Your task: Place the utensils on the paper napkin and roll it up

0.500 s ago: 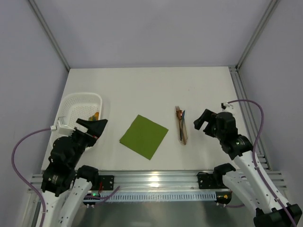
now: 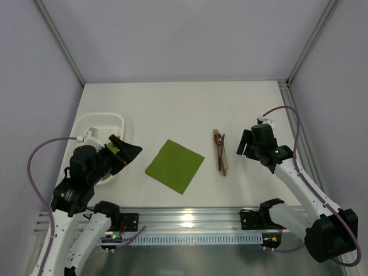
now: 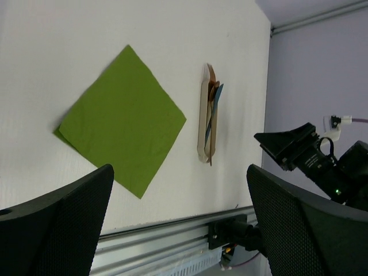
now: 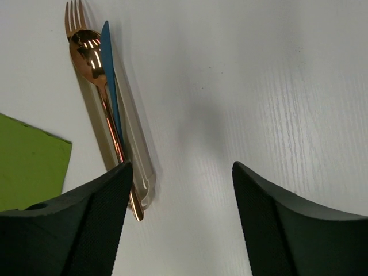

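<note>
The olive-green paper napkin [image 2: 175,165] lies flat on the white table, turned like a diamond; the left wrist view shows it too [image 3: 123,121]. To its right the copper fork and spoon [image 2: 218,150] lie side by side on a pale beige oblong piece [image 4: 137,155], with a slim blue strip [image 4: 109,69] beside the spoon [image 4: 92,54]. My left gripper [image 2: 123,150] hovers open left of the napkin, holding nothing. My right gripper [image 2: 244,144] stands open just right of the utensils, with only bare table between its fingers [image 4: 86,224].
A white mesh basket [image 2: 92,123] sits at the left edge, partly under my left arm. A metal rail [image 2: 184,217] runs along the near table edge. Frame posts and grey walls close in the back and sides.
My left gripper has moved a little right, toward the napkin. The right arm has changed its pose, its gripper still beside the utensils. Napkin and utensils have not moved.
</note>
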{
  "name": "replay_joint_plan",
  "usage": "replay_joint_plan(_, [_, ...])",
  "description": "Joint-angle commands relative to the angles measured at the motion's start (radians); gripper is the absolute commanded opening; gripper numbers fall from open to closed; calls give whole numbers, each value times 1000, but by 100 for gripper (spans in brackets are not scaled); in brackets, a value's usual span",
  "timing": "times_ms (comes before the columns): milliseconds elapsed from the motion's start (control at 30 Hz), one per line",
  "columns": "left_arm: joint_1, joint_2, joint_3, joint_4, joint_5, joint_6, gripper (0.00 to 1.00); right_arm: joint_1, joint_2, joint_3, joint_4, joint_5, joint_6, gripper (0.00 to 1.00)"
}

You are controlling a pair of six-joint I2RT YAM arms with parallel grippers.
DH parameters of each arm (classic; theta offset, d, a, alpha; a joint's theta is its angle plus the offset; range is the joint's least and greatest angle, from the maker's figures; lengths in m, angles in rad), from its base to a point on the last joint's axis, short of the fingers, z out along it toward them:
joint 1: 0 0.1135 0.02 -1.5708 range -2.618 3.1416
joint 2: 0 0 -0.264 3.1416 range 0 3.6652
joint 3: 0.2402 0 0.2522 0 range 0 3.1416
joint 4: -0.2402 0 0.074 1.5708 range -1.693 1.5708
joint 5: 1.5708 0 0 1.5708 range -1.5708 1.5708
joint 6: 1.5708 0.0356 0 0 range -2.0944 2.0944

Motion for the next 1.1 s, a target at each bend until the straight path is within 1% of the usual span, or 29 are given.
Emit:
replay_joint_plan(0, [6, 41, -41, -3, 155, 52, 99, 5, 39, 31, 48, 31, -54, 70])
replay_joint_plan(33, [6, 48, -53, 27, 172, 52, 99, 6, 50, 26, 64, 17, -57, 64])
replay_joint_plan(100, [6, 53, -76, 51, 177, 53, 99, 9, 74, 19, 117, -29, -68, 49])
replay_joint_plan(133, [6, 55, -81, 60, 178, 53, 99, 13, 111, 16, 137, -80, -68, 44])
replay_joint_plan(200, [6, 59, -92, 81, 181, 53, 98, 45, 160, 26, 174, -99, -65, 43])
replay_joint_plan(233, [6, 61, -92, 94, 181, 53, 98, 61, 212, 40, 195, -98, -66, 43])
replay_joint_plan(433, [6, 74, -90, 103, 189, 61, 97, 133, 407, 108, 246, -83, -77, 44])
replay_joint_plan(700, [6, 68, -101, 115, 191, 56, 96, 183, 536, 184, 279, -66, -85, 43])
replay_joint_plan(733, [6, 68, -100, 117, 192, 56, 96, 185, 545, 192, 282, -66, -85, 42])
replay_joint_plan(767, [6, 70, -98, 117, 191, 56, 96, 190, 553, 195, 285, -66, -85, 38])
replay_joint_plan(833, [6, 70, -98, 121, 192, 55, 96, 194, 570, 200, 286, -69, -85, 34])
replay_joint_plan(933, [6, 71, -101, 132, 194, 55, 96, 202, 593, 201, 294, -58, -91, 34])
replay_joint_plan(1000, [6, 76, -106, 135, 198, 52, 96, 206, 605, 206, 295, -52, -97, 28])
replay_joint_plan(1067, [6, 78, -112, 144, 207, 50, 95, 205, 622, 212, 291, -43, -97, 27])
